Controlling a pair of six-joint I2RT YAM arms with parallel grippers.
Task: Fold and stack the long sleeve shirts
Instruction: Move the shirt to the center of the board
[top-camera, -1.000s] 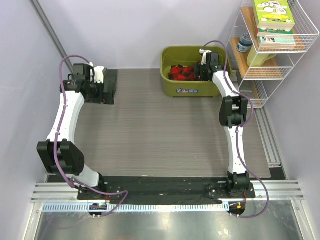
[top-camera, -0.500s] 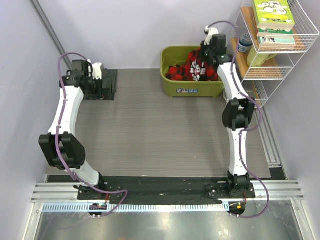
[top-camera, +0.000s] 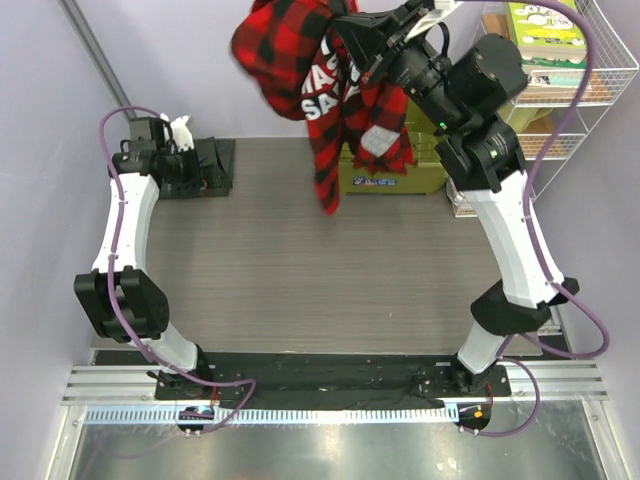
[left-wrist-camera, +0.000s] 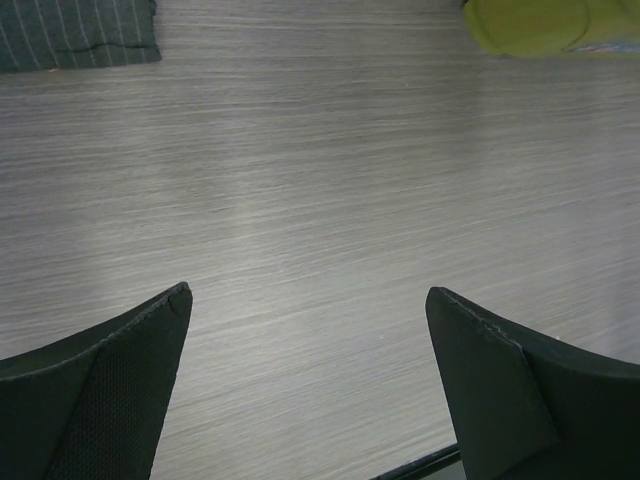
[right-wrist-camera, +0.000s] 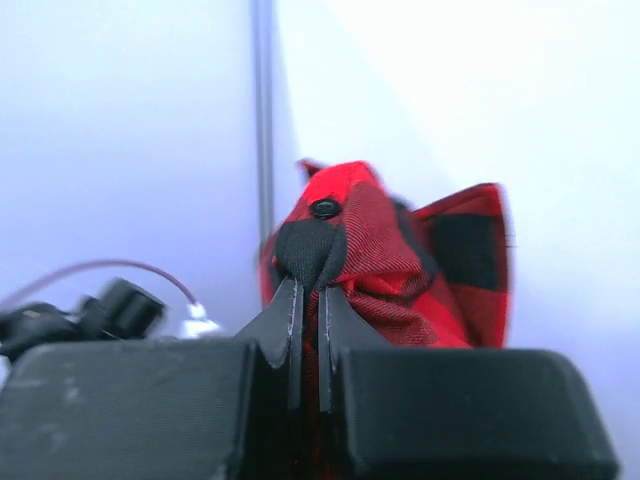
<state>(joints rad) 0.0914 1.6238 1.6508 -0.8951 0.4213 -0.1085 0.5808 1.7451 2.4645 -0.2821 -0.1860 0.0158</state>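
Note:
The red-and-black plaid long sleeve shirt (top-camera: 290, 45) hangs high in the air above the back of the table, its tail reaching down in front of the green bin (top-camera: 425, 180). My right gripper (right-wrist-camera: 310, 290) is shut on a bunched fold of that shirt (right-wrist-camera: 400, 260), next to a black button. A dark folded shirt (top-camera: 215, 160) lies at the table's far left; a corner of this dark shirt (left-wrist-camera: 75, 35) shows in the left wrist view. My left gripper (left-wrist-camera: 308, 293) stands open over bare table beside it, holding nothing.
A white wire shelf (top-camera: 560, 90) with books and a jar stands at the back right, close to the raised right arm. The green bin (left-wrist-camera: 550, 25) sits at the back, right of centre. A metal rail (top-camera: 330, 395) runs along the near edge.
The right gripper closed on the plaid shirt inside the bin and lifted it high, swinging up and left. The left arm shifted only slightly.

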